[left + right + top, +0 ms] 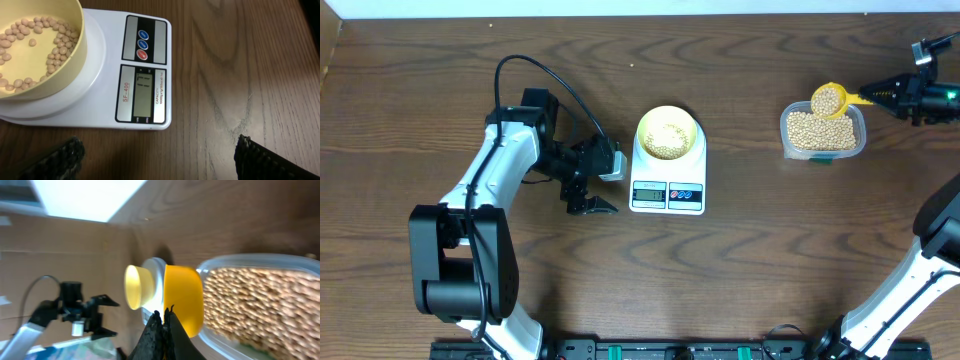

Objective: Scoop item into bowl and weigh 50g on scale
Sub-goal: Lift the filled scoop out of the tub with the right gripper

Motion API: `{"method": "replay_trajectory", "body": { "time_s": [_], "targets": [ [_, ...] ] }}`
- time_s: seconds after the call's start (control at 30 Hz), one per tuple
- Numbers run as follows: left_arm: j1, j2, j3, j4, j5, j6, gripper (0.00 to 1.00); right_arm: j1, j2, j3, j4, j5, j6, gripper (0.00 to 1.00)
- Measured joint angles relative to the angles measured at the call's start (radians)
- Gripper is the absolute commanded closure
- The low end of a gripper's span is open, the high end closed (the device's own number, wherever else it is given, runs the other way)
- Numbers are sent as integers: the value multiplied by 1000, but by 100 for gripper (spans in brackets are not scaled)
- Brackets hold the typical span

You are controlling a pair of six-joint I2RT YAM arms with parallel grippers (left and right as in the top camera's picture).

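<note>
Right gripper [162,324] is clamped shut on the handle of the yellow scoop [187,297]; its cup, loaded with beans [828,99], hovers over the clear tub [860,142]. Bowl [668,132], holding some beans, sits on the scale [667,195], well apart to the scoop's left, roughly along the handle's line. Left gripper [590,195] stands wide and empty beside the scale.

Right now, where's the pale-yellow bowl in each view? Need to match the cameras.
Overhead: the bowl is at top centre, sitting on the platform of the scale.
Left wrist: bowl in the top-left corner, cut off by the frame, with beans inside.
Right wrist: bowl left of centre, seen side-on, just left of the yellow scoop.
Shared landmark: the white scale under the bowl, in all three.
</note>
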Motion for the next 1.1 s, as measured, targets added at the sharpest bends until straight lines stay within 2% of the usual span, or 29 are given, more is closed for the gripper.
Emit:
{"method": "replay_trajectory", "body": {
  "time_s": [0.4, 1.1],
  "targets": [
    [0, 0, 0, 0, 0, 0, 2, 55, 0, 0, 27, -170, 0, 99],
    [0, 0, 0, 0, 0, 0, 2, 437, 0, 0, 219, -203, 21, 99]
  ]
}}
